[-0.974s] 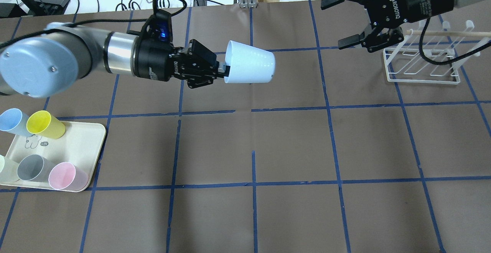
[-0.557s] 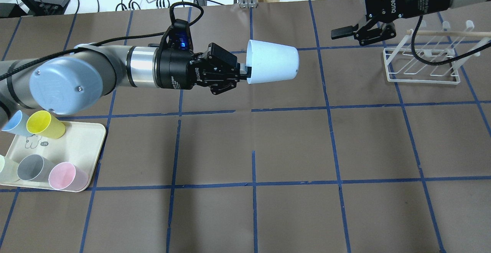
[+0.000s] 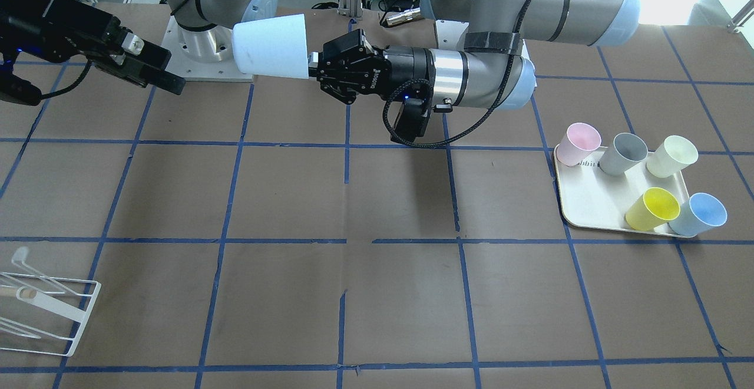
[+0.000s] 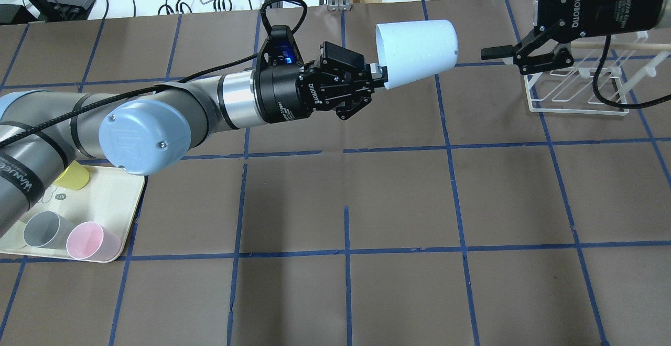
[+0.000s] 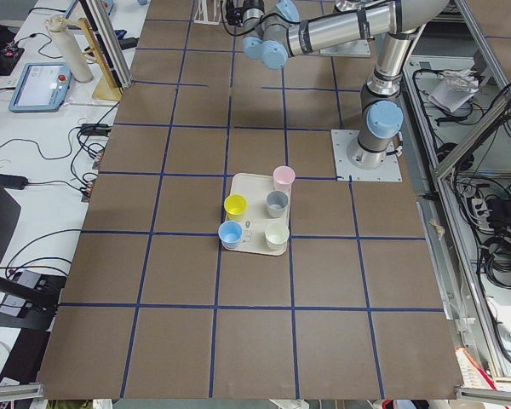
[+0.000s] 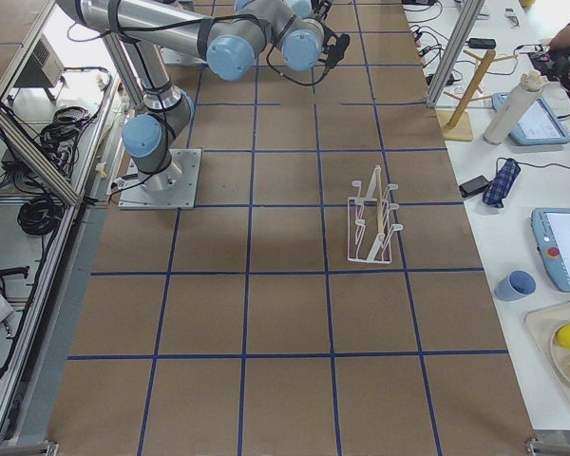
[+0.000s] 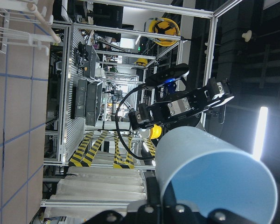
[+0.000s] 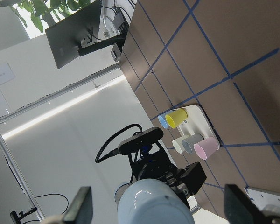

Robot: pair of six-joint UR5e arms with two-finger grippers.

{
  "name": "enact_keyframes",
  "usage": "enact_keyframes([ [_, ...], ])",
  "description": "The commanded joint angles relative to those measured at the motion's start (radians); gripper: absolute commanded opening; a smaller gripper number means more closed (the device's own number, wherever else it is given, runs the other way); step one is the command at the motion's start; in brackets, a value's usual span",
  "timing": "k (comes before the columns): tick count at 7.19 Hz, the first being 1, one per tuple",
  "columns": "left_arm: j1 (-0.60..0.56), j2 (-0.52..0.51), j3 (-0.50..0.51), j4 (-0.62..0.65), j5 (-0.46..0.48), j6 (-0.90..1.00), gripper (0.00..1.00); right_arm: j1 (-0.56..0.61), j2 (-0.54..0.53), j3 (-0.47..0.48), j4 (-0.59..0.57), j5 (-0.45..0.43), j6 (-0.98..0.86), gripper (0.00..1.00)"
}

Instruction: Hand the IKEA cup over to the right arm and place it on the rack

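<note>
From the front, the left gripper [image 3: 312, 63] pinches the rim of the IKEA cup [image 3: 271, 46], which lies on its side in the air, straight out past that hand. From above, its wide mouth is at that hand and its small bottom points at the right gripper [image 4: 468, 18], spread wide just beyond. The right wrist view shows the cup's bottom between that gripper's two spread fingers [image 8: 84, 205], touching neither.

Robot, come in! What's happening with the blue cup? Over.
Left gripper shut on blue cup, held sideways in the air. Right gripper open, facing the cup's base, not touching. Nothing between them. Over.
</note>
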Motion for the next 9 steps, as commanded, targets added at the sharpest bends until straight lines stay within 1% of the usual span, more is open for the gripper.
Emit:
enact_keyframes([
  [1, -0.013, -0.002, 0.001, 0.008, -0.006, 0.001, 0.00, 0.008, -0.019, -0.001, 0.141, -0.007, 0.000, 1.00],
  [2, -0.013, -0.005, 0.000, 0.009, -0.006, 0.001, 0.00, 0.007, -0.018, -0.001, 0.189, -0.007, 0.003, 1.00],
  [4, -0.013, -0.002, 0.000, 0.011, -0.005, 0.001, 0.00, 0.010, -0.021, -0.001, 0.231, -0.007, 0.018, 1.00],
  [5, -0.013, -0.005, 0.000, 0.014, -0.005, 0.002, 0.00, 0.010, -0.022, -0.003, 0.277, -0.005, 0.017, 1.00],
  [8, -0.013, -0.005, -0.002, 0.014, -0.003, 0.001, 0.00, 0.016, -0.027, -0.003, 0.293, -0.004, 0.014, 1.00],
  [9, -0.013, -0.005, -0.002, 0.012, -0.003, 0.001, 0.00, 0.037, -0.027, -0.003, 0.291, -0.004, 0.017, 1.00],
])
